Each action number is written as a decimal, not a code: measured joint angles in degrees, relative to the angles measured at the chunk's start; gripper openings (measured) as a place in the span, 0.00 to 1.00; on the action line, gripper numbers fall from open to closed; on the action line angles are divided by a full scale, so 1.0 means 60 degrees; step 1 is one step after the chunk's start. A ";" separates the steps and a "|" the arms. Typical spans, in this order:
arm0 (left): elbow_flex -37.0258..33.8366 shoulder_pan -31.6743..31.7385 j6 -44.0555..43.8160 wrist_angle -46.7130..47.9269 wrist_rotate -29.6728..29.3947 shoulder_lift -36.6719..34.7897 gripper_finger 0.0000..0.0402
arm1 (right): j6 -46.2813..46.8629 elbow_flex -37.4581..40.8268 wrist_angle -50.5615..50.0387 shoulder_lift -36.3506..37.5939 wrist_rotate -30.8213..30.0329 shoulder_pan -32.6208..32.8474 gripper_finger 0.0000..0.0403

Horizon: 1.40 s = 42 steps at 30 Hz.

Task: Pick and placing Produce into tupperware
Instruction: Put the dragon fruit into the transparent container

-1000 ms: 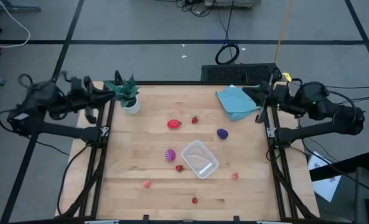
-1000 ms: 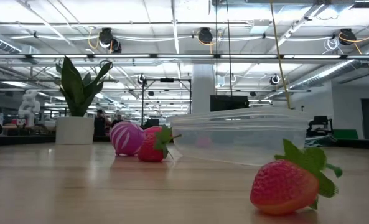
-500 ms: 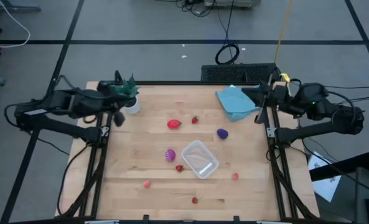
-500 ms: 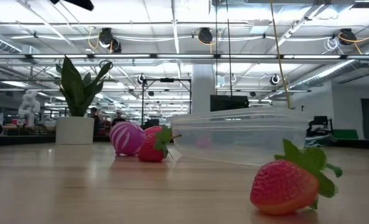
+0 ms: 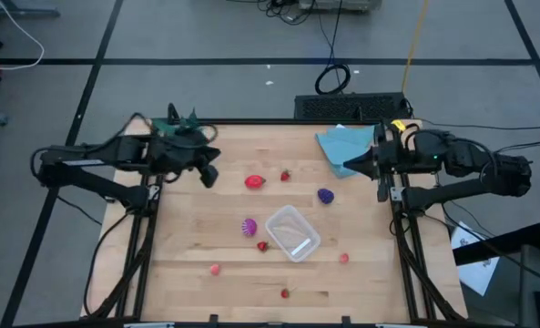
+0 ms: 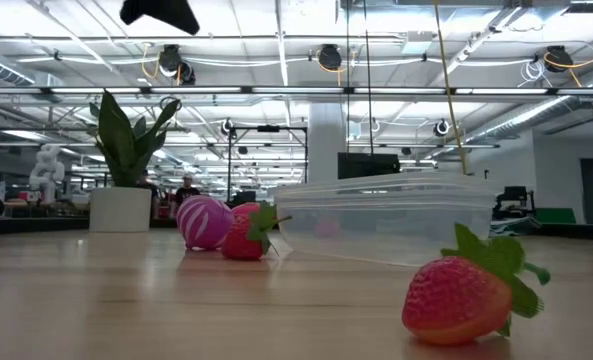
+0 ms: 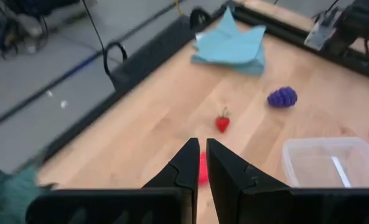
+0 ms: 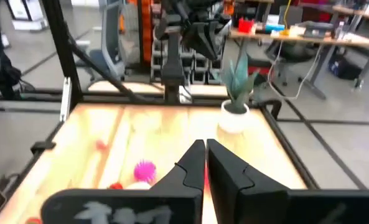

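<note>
My left gripper [image 5: 209, 175] had swung out over the table, fingers pressed together, empty; the larger red piece [image 5: 254, 181] sat just beside it.

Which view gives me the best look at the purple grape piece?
The left wrist view: the purple grape piece shows large and unobstructed, near the blue cloth. The high view shows it small, beside the tupperware. The low and right wrist views don't show it.

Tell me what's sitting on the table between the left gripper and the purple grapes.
In the high view, the larger red fruit and a small strawberry lie between the left gripper and the purple grapes; otherwise bare wood.
</note>
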<state>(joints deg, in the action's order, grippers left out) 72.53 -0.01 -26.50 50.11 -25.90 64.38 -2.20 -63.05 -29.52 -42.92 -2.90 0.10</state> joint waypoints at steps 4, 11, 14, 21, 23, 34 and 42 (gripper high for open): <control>0.0866 0.0075 -0.0341 0.0553 0.0370 0.1098 0.08 | 0.0221 0.0000 0.0022 0.0018 0.0014 0.0104 0.06; 0.2591 0.0390 0.0249 0.2795 0.1157 0.3198 0.08 | 0.1284 0.0000 0.0497 0.0018 0.0028 0.0380 0.14; 0.2684 0.0382 0.1021 0.3223 0.1846 0.3780 0.11 | 0.1781 0.0000 0.1034 -0.0036 0.0033 0.0390 0.19; 0.2684 0.0452 0.2075 0.4348 0.1614 0.4709 0.29 | 0.2318 -0.0004 0.2077 -0.0231 0.0025 0.0379 0.30; 0.2684 0.0509 0.2294 0.4351 0.1440 0.4892 0.35 | 0.2326 -0.0007 0.2088 -0.0260 0.0025 0.0379 0.33; 0.2684 0.0951 0.3051 0.3040 0.1684 0.5789 0.59 | 0.1695 -0.0011 0.1666 -0.0390 0.0025 0.0379 0.37; 0.2684 0.1201 0.2598 0.2055 0.3109 0.6126 0.67 | 0.0754 -0.0011 0.1323 -0.0390 0.0025 0.0379 0.37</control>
<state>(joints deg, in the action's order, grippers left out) 88.64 7.19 -10.91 62.44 -7.25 101.14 2.33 -63.11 -21.57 -45.25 -2.74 2.37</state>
